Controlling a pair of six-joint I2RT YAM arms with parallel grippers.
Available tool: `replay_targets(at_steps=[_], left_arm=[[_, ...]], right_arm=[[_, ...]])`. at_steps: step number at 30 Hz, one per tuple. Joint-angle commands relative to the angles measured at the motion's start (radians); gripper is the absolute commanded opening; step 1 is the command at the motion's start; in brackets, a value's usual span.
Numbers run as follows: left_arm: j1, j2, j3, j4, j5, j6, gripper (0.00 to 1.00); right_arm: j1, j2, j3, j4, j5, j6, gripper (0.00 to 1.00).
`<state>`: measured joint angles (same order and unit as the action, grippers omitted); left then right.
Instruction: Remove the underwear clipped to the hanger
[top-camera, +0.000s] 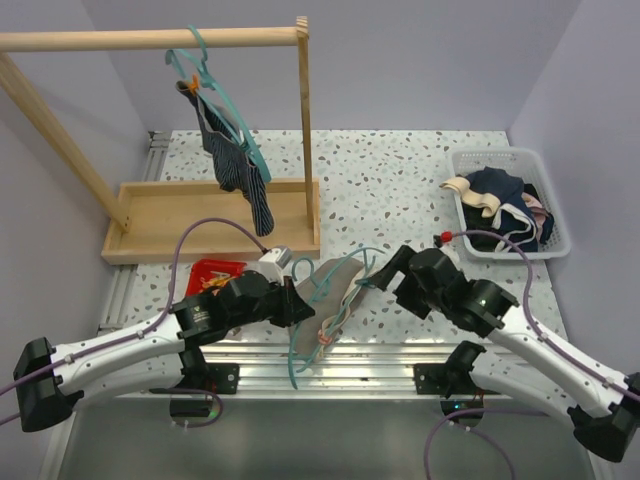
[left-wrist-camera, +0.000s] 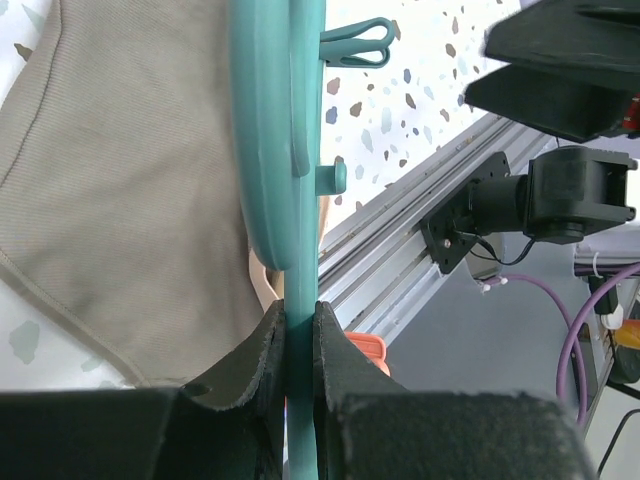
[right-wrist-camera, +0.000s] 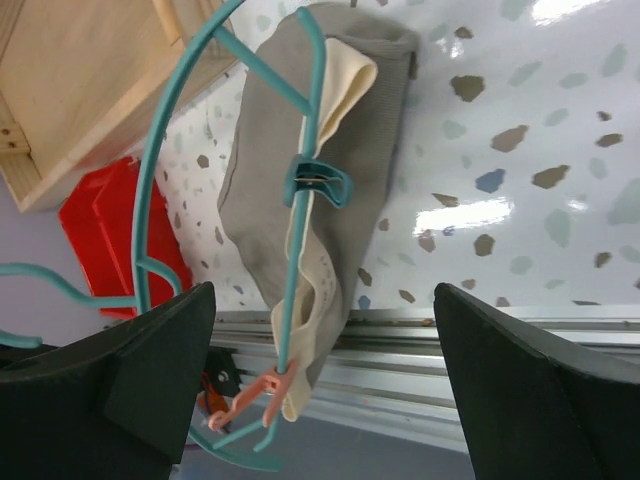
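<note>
The grey-beige underwear (top-camera: 338, 280) is clipped to a teal hanger (top-camera: 318, 300) held over the table's near edge. My left gripper (top-camera: 300, 302) is shut on the hanger's thin bar (left-wrist-camera: 300, 330), with the cloth (left-wrist-camera: 120, 200) just beyond its fingers. A teal clip (right-wrist-camera: 318, 183) pins the cloth mid-bar and a peach clip (right-wrist-camera: 250, 395) pins its lower end. My right gripper (right-wrist-camera: 325, 390) stands open, its jaws wide apart to the right of the hanging underwear (right-wrist-camera: 330, 130) and touching nothing. The navy striped underwear (top-camera: 235, 150) hangs from another teal hanger on the wooden rack (top-camera: 150, 38).
A white basket (top-camera: 553, 205) with several garments stands at the back right. The rack's wooden base tray (top-camera: 180, 210) lies at the back left. A red bin (top-camera: 213, 271) sits just in front of it, beside my left arm. The aluminium frame rail (top-camera: 330, 365) runs along the near edge.
</note>
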<state>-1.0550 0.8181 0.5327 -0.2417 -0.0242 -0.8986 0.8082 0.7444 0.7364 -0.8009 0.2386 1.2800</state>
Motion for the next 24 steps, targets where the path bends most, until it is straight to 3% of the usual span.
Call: replay_targets(at_steps=[1,7,12,16,19,20,23,24], left_arm=[[-0.003,-0.010,0.038,0.048,0.006,0.001,0.00],[-0.003,-0.036,0.041,0.027,0.001,-0.003,0.00],[-0.003,-0.063,0.026,0.027,0.000,-0.023,0.00],[-0.003,-0.074,0.023,0.022,-0.003,-0.028,0.00],[-0.003,-0.085,0.024,0.016,-0.008,-0.029,0.00],[-0.003,-0.086,0.023,0.012,-0.010,-0.029,0.00],[-0.003,-0.096,0.021,-0.005,-0.019,-0.033,0.00],[-0.003,-0.097,0.018,-0.013,-0.022,-0.033,0.00]], right_arm=[[-0.007,0.120,-0.011,0.189,-0.071,0.019,0.95],[-0.029,0.243,0.008,0.288,-0.101,0.030,0.91],[-0.063,0.300,0.018,0.315,-0.122,0.028,0.79],[-0.083,0.305,-0.002,0.350,-0.143,0.030,0.65],[-0.102,0.305,-0.009,0.364,-0.159,0.032,0.41],[-0.103,0.302,-0.008,0.362,-0.159,0.032,0.25],[-0.104,0.286,0.007,0.319,-0.150,0.019,0.00],[-0.104,0.279,0.012,0.309,-0.144,0.015,0.00]])
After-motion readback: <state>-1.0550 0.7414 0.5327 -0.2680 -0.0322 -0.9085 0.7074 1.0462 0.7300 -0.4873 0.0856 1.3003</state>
